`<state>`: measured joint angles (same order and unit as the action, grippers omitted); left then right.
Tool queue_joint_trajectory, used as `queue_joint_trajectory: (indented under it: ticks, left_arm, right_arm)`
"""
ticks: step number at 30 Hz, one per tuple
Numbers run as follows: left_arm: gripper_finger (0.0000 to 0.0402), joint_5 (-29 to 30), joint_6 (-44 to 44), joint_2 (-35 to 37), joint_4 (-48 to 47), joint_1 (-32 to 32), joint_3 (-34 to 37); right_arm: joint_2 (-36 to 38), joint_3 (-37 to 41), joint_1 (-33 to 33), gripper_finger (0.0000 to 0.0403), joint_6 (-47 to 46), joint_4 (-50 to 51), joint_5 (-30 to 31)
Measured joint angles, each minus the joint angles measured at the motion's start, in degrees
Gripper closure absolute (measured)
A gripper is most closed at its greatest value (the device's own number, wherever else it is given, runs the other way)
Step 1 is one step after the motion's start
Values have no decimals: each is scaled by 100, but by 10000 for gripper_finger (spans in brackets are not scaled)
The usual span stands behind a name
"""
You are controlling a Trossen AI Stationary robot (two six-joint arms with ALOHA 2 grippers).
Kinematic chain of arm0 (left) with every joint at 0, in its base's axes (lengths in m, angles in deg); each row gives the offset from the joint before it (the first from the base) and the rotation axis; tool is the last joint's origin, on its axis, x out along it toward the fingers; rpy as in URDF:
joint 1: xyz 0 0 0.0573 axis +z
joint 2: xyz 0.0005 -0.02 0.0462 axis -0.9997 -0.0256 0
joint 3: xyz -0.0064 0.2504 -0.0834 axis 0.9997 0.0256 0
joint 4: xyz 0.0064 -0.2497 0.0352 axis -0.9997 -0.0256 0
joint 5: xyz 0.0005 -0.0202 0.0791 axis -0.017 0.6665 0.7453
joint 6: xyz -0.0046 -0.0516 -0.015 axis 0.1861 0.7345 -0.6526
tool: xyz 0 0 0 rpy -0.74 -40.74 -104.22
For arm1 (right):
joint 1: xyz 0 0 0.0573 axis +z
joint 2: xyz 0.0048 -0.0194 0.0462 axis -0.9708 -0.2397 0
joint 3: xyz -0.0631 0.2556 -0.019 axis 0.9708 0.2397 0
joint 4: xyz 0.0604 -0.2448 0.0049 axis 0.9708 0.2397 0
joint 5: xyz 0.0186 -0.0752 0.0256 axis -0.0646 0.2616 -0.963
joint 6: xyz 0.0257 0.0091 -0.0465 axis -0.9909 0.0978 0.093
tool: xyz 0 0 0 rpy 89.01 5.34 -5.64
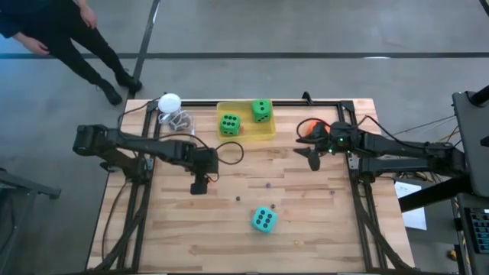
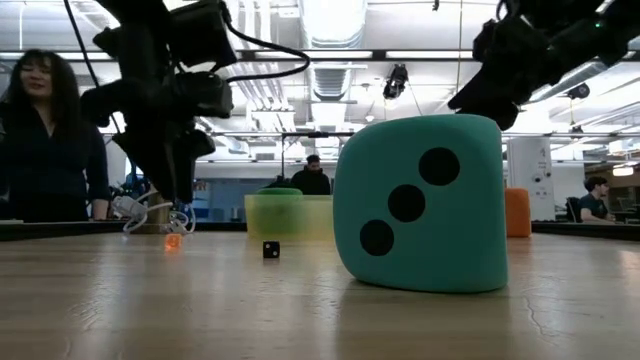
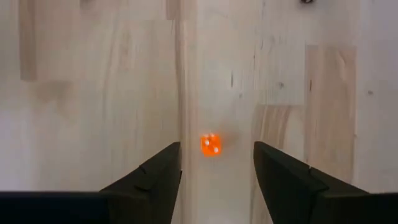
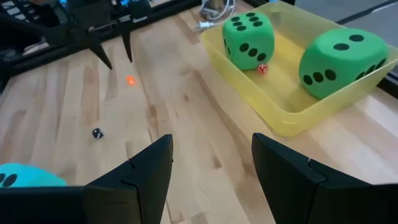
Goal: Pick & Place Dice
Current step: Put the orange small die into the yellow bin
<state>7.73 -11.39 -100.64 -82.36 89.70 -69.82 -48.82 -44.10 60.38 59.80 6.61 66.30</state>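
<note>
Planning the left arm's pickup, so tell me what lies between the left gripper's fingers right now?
In the left wrist view, a tiny orange die lies on the bare wooden table between the open left gripper fingers, touching neither.

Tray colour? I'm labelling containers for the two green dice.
Translucent yellow tray, clearest in the right wrist view.

An open-plan lab or workshop is being shown: a wooden table [image 1: 306, 221] on a metal frame, exposed ceiling ducts [image 2: 330, 40], people [image 2: 45, 140] standing behind.
</note>
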Motion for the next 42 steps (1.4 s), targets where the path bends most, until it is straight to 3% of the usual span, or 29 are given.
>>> queue_joint_trajectory:
  ticks: [13,30,42]
  left_arm:
    - [199,73,-900,0,328,-61,279]
    - [192,91,12,-11,640,-83,487]
    - [185,201,34,-214,798,-114,487]
  right_arm:
    - [-448,-129,5,188,156,-216,-30]
    - [-446,-129,37,188,145,-253,-137]
    - [-446,-129,38,188,159,-252,-151]
